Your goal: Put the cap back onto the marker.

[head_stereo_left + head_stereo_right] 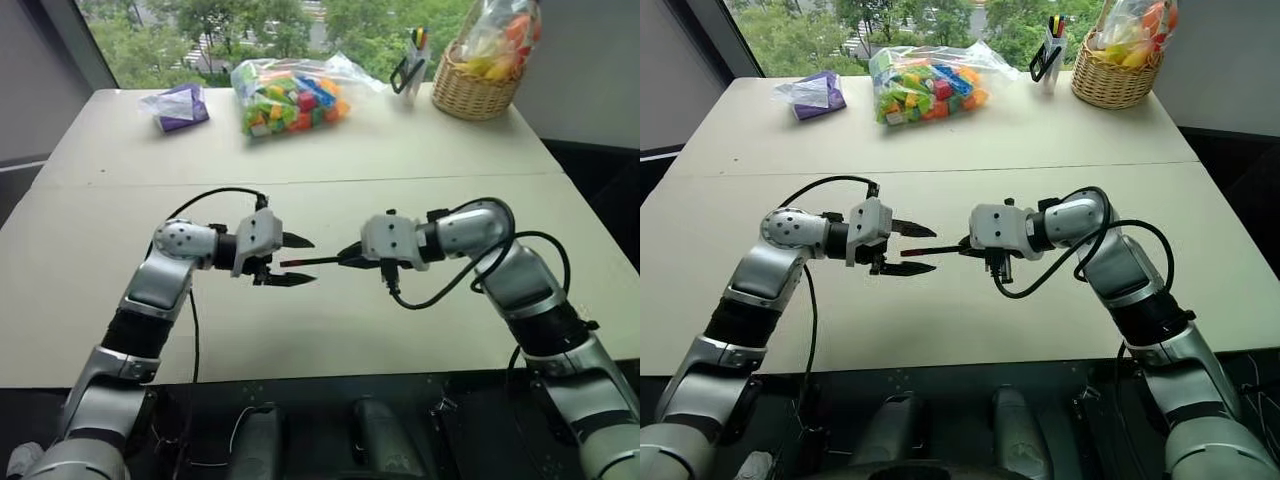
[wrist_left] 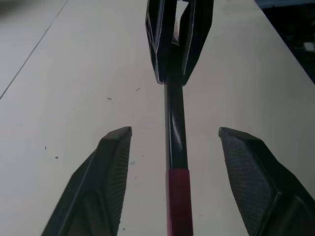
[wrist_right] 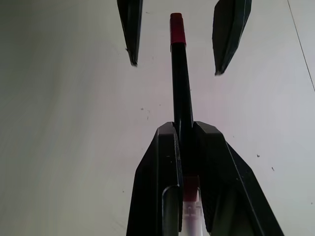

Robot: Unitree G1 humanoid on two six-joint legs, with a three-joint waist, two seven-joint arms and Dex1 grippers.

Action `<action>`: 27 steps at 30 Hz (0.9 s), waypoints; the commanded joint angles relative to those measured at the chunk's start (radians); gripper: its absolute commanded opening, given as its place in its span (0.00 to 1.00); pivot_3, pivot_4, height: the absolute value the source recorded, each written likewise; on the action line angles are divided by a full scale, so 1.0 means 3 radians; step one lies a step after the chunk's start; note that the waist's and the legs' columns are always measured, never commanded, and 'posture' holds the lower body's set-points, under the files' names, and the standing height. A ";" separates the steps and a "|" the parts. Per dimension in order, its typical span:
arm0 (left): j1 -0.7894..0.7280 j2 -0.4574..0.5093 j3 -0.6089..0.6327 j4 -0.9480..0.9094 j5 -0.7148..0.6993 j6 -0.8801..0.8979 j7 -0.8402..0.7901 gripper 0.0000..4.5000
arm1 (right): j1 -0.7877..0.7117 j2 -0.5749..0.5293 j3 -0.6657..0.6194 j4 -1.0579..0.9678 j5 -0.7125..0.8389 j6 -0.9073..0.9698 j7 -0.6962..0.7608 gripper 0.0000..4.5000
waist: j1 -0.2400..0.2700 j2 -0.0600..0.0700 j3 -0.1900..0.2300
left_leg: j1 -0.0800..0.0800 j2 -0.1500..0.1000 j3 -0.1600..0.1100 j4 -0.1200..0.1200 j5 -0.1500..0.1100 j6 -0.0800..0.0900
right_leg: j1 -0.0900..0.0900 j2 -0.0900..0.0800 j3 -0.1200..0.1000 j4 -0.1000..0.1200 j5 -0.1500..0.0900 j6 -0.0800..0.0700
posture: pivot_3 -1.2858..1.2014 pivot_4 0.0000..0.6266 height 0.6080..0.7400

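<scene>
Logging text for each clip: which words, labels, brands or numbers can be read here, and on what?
None can be read.
The marker and its red cap show no print.
The bag of blocks, purple packet and basket show no legible label.

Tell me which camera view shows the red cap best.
The left wrist view: the cap looms large on the marker, between the open left gripper's fingers. The right wrist view shows it small at the marker's far end; in the eye views it is a tiny red sliver.

The marker (image 1: 318,261), a thin black stick, is held level above the table, its red cap (image 2: 178,196) seated on the end pointing toward nine o'clock
</scene>
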 commanded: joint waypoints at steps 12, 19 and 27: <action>0.0113 -0.0049 0.0111 -0.0329 -0.0198 0.0250 0.0484 1.00 | 0.0477 -0.0365 -0.1138 0.0437 0.0039 0.0488 -0.1155 0.00 | 0.0010 0.0000 0.0000 | -0.0001 -0.0001 0.0000 0.0000 0.0000 0.0000 | 0.0000 -0.0002 0.0000 0.0000 0.0000 0.0000 | 0.52 0.24 1.00; -0.0057 -0.0173 0.0131 -0.0207 -0.0288 0.0336 0.0504 1.00 | 0.1164 0.0020 -0.1823 -0.0479 0.0124 0.1909 -0.2076 0.00 | 0.0008 0.0000 0.0000 | -0.0002 -0.0001 -0.0001 -0.0001 0.0000 0.0000 | 0.0000 -0.0001 0.0001 0.0001 0.0000 0.0000 | 0.52 0.24 1.00; -0.0287 -0.0151 0.0330 -0.0330 -0.0750 0.0721 0.0440 1.00 | 0.1376 0.0296 -0.2131 -0.0875 0.0263 0.2407 -0.2504 0.00 | -0.0004 0.0000 0.0000 | 0.0000 -0.0001 0.0000 -0.0001 0.0000 0.0000 | 0.0000 0.0001 0.0002 0.0001 0.0000 0.0000 | 0.52 0.24 1.00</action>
